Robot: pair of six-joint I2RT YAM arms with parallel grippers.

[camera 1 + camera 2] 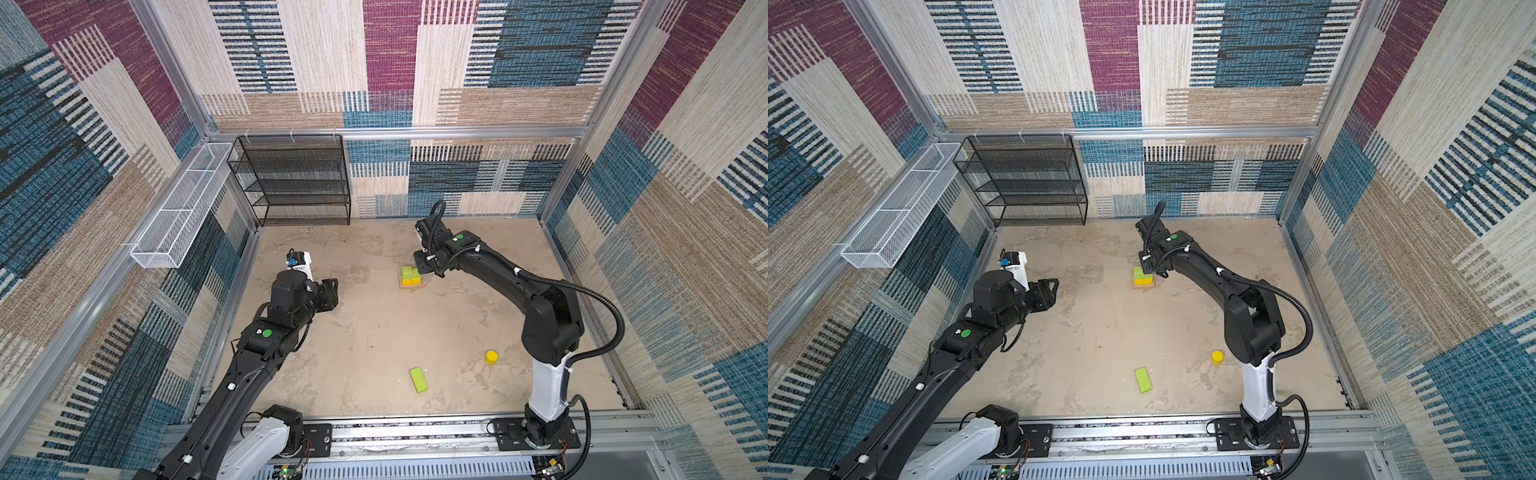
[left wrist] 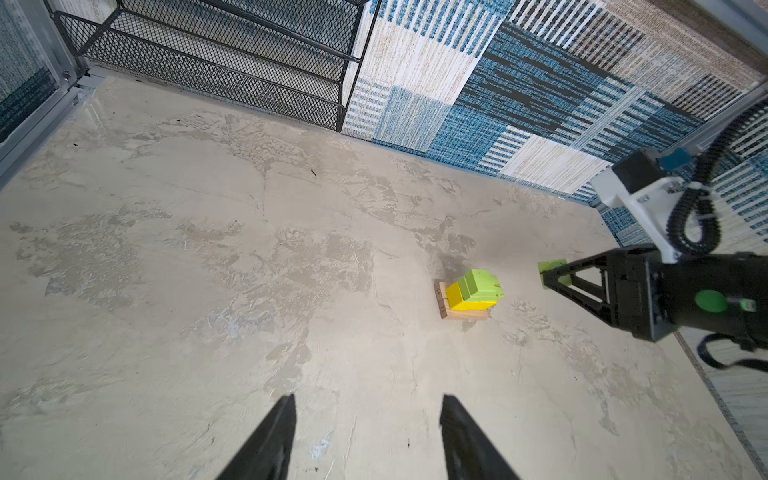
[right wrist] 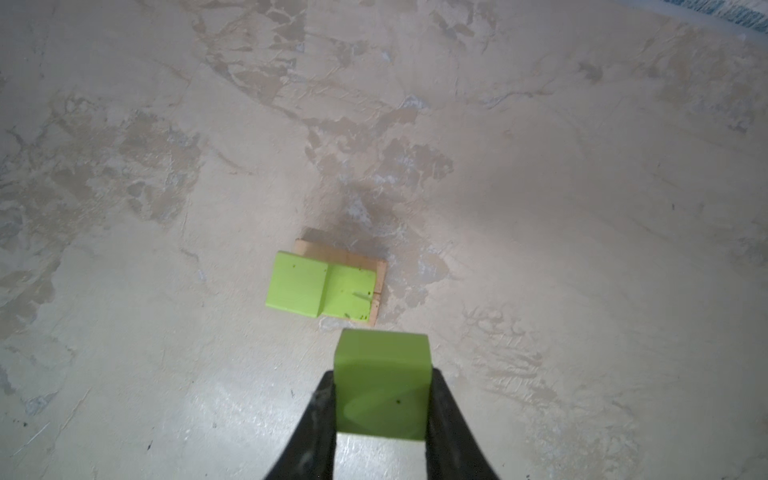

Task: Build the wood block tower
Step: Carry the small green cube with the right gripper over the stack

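The partly built wood block tower (image 1: 411, 277) (image 1: 1142, 276) stands mid-table: tan bars (image 2: 461, 314) at the base, yellow cubes (image 2: 465, 301) on them, two lime-green flat pieces (image 3: 324, 286) on top. My right gripper (image 3: 382, 374) (image 2: 552, 278) hovers just right of the tower, shut on another lime-green flat piece (image 3: 382, 386) that is clear of the stack. My left gripper (image 2: 368, 405) (image 1: 330, 291) hangs open and empty well to the left. A loose lime-green piece (image 1: 419, 379) (image 1: 1143, 380) and a short yellow cylinder (image 1: 491, 356) (image 1: 1217, 356) lie near the front.
A black mesh shelf (image 1: 291, 178) stands at the back left against the wall. A white wire basket (image 1: 183, 208) hangs on the left wall. The arms' mounting rail (image 1: 415, 432) runs along the front edge.
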